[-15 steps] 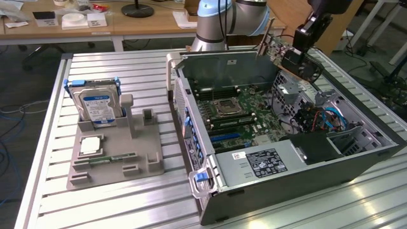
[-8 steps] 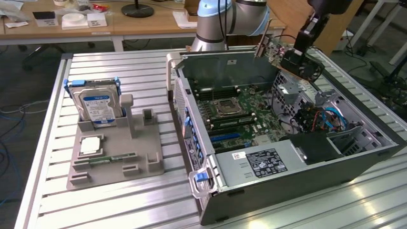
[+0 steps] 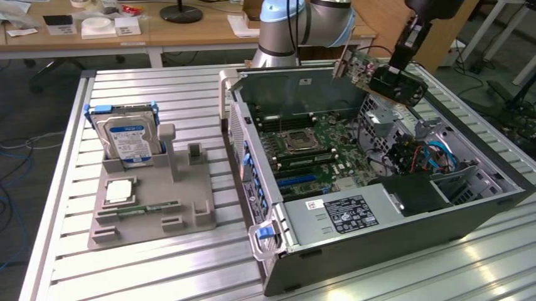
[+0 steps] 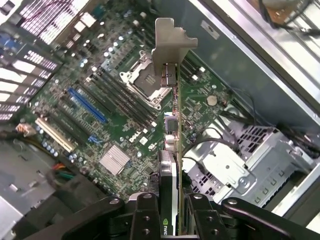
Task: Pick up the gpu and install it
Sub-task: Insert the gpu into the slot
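My gripper [image 3: 400, 61] is shut on the gpu [image 3: 377, 74], a card with a green board, a dark fan housing and a silver end bracket. It hangs tilted above the far right corner of the open computer case [image 3: 377, 219]. In the wrist view the gpu [image 4: 172, 150] runs edge-on out from between my fingers [image 4: 145, 217], its bracket [image 4: 172, 37] farthest from the wrist. Below it lies the motherboard [image 4: 115, 125] with a blue slot [image 4: 87, 105] and the bare processor socket [image 4: 145, 82]. The card is well clear of the board.
A silver hard drive [image 3: 125, 139] with a blue-white label stands in a grey fixture [image 3: 150, 207] at the exterior view's left, with a green memory stick [image 3: 150, 207] in it. The arm's base [image 3: 285, 31] rises behind the case. A drive cage [image 4: 235, 170] and cables sit beside the board.
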